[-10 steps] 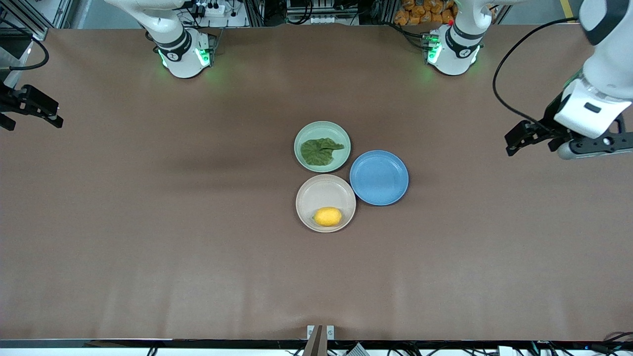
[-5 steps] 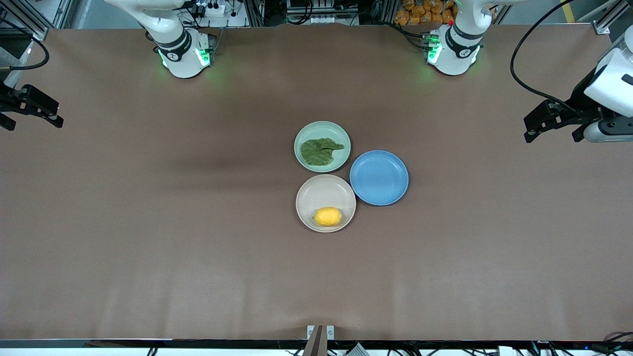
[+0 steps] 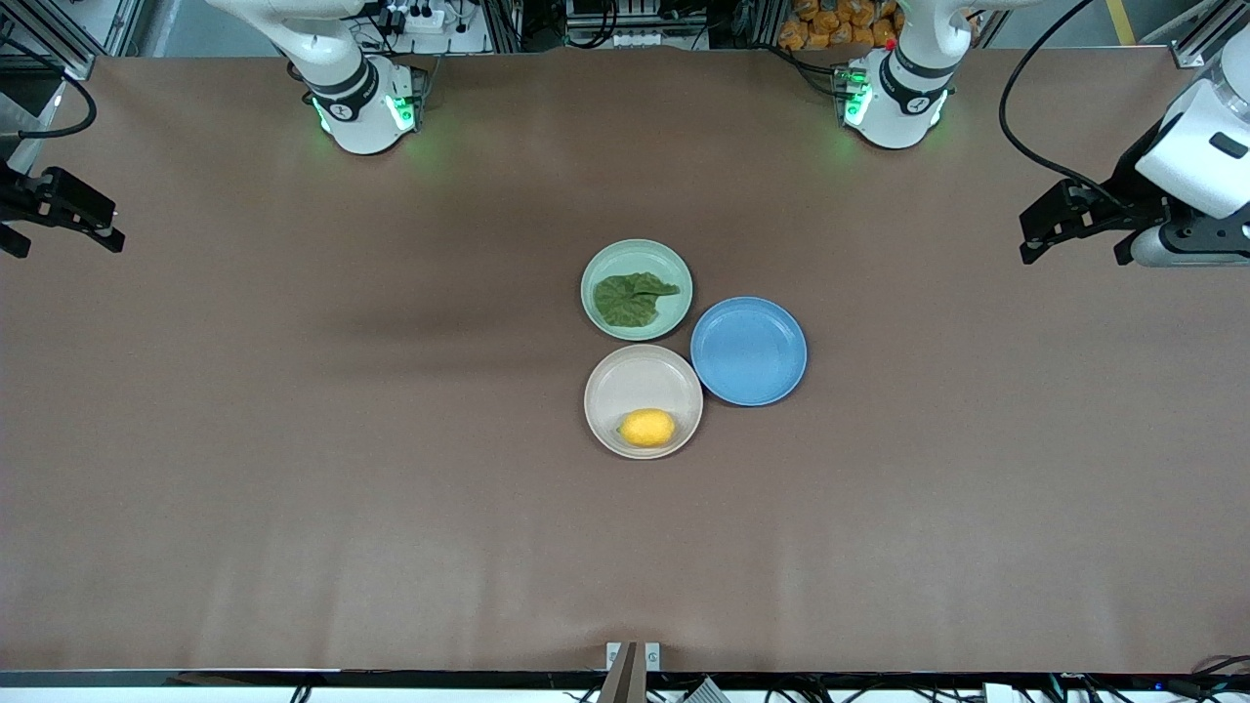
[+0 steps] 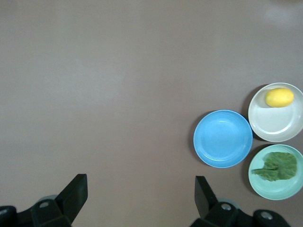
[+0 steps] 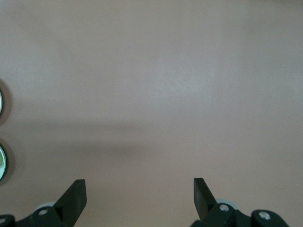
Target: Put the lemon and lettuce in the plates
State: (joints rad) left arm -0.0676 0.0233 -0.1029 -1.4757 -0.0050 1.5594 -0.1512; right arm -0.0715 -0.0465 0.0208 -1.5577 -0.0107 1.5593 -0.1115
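Small oval yellow lemon (image 3: 647, 428) in round beige plate (image 3: 625, 376). Crinkled dark green lettuce leaf (image 3: 633, 298) in mint green plate (image 3: 674, 261), touching beige plate. Neither moved. Left gripper (image 3: 1050, 227) shifted slightly, empty, fingers spread, over table toward left arm's end, well apart from beige plate. Right gripper (image 3: 73, 220) waiting unchanged, spread, empty.

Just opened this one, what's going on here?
Nothing is being handled right now. The lettuce lies in the mint plate, and the lemon sits in the beige plate, near the edge closest to the front camera. The blue plate beside them holds nothing. The left gripper is open over the left arm's end of the table, and the right gripper is open over the right arm's end, both away from the plates. The placing looks done.
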